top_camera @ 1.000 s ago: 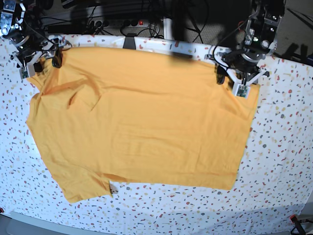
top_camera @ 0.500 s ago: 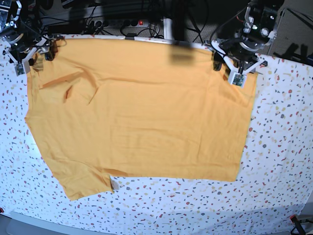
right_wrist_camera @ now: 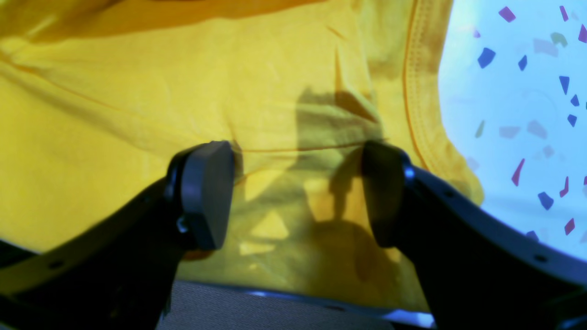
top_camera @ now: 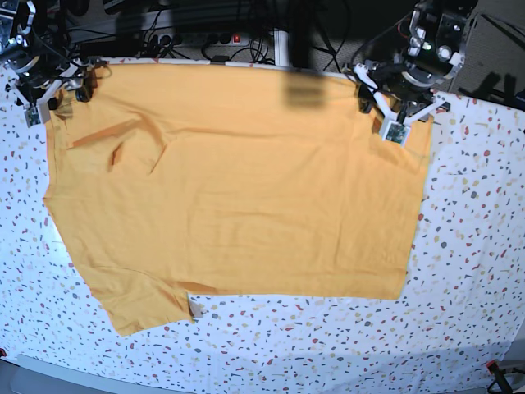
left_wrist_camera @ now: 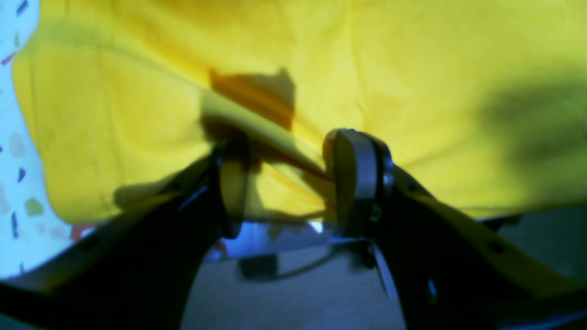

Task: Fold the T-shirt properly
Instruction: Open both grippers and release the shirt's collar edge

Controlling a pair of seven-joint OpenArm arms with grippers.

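A white table [top_camera: 476, 246] speckled with small coloured flecks fills most of the base view. Behind its far edge the room is dark, with a tangle of black cables [top_camera: 189, 33] and a power strip along the back.

The T-shirt [top_camera: 238, 189], plain mustard yellow, lies spread almost flat across the table, its far edge running along the table's back edge and one short sleeve pointing toward the near left corner. A few creases gather near its far left shoulder.

My left gripper [top_camera: 394, 115] sits at the shirt's far corner on the right of the base view; my right gripper [top_camera: 53, 90] is at the far corner on the left.

The wrist views show what the overhead cannot. From my left wrist, my fingers [left_wrist_camera: 355, 178] stand apart, with a raised ridge of yellow cloth running between them; I cannot tell whether they touch it. From my right wrist, my fingers [right_wrist_camera: 206, 192] are spread wide over the fabric, beside the stitched hem [right_wrist_camera: 419, 105], gripping nothing.
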